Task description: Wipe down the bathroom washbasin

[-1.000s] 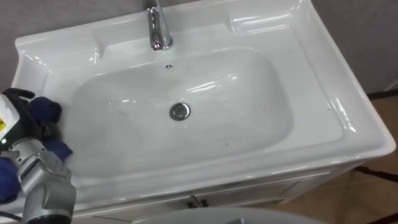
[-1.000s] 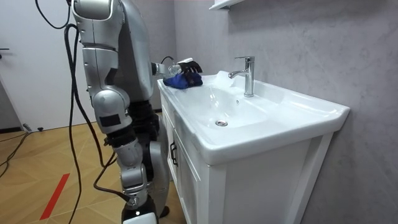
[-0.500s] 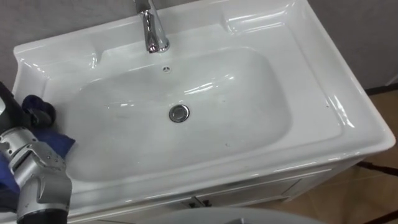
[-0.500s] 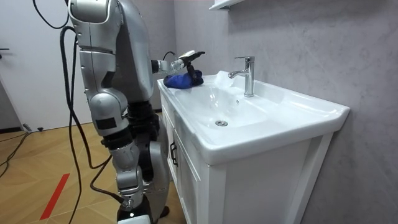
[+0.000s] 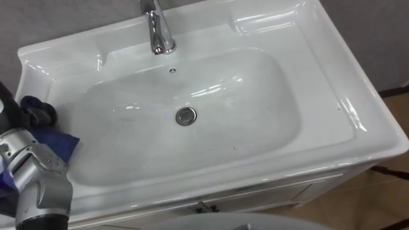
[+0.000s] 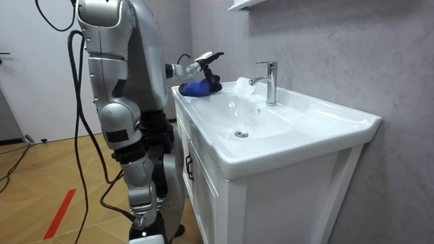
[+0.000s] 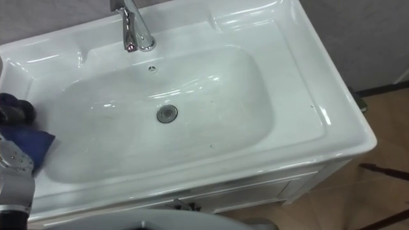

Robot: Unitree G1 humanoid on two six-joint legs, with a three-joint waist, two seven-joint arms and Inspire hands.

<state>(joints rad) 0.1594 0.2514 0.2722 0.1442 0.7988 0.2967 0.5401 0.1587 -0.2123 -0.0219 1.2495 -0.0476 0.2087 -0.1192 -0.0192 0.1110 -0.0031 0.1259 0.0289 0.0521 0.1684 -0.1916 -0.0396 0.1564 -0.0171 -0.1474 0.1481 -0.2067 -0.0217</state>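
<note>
A white basin (image 5: 192, 121) with a chrome tap (image 5: 155, 29) and a round drain (image 5: 186, 115) lies below me. A blue cloth (image 5: 61, 142) lies crumpled on the basin's left rim (image 5: 45, 61). In the room view that cloth (image 6: 199, 87) sits at the far end of the counter, and my left hand (image 6: 205, 58) hovers just above it, open, with straight fingers off the cloth. In the left eye view my left hand (image 5: 39, 115) shows as dark fingers at the left edge, over the cloth.
I stand at the basin's left end, beside a white cabinet (image 6: 203, 190) with dark door handles. A grey wall (image 6: 339, 47) runs behind the tap (image 6: 269, 81). Wooden floor (image 6: 41, 190) lies open behind me.
My left hand has let go of the blue cloth, straightened its fingers and lifted off it. The cloth stays on the left rim.
</note>
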